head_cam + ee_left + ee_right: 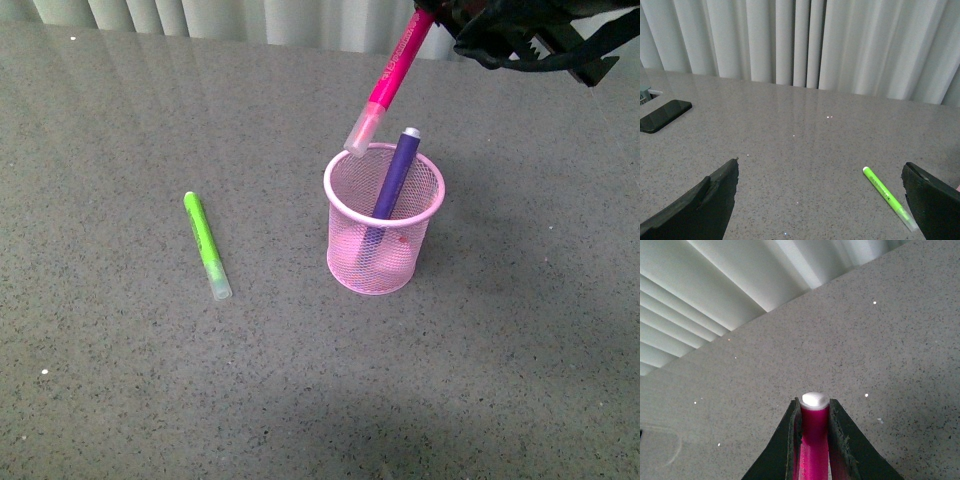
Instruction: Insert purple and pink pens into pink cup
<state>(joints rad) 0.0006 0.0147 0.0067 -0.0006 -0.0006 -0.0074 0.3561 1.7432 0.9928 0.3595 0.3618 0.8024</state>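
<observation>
The pink cup (384,222), a mesh holder, stands on the grey table with the purple pen (396,176) leaning inside it. Its top end pokes above the far rim. The pink pen (388,86) hangs tilted, its clear cap just above the cup's far left rim. My right gripper (432,10) is shut on the pen's upper end at the top of the front view. In the right wrist view the pink pen (814,435) sits clamped between the black fingers (842,440). My left gripper (822,200) is open over bare table, out of the front view.
A lime-green marker (207,245) lies flat on the table left of the cup; the same green marker (888,197) shows between the left fingers. A black phone (662,115) lies far off beside white curtains (805,40).
</observation>
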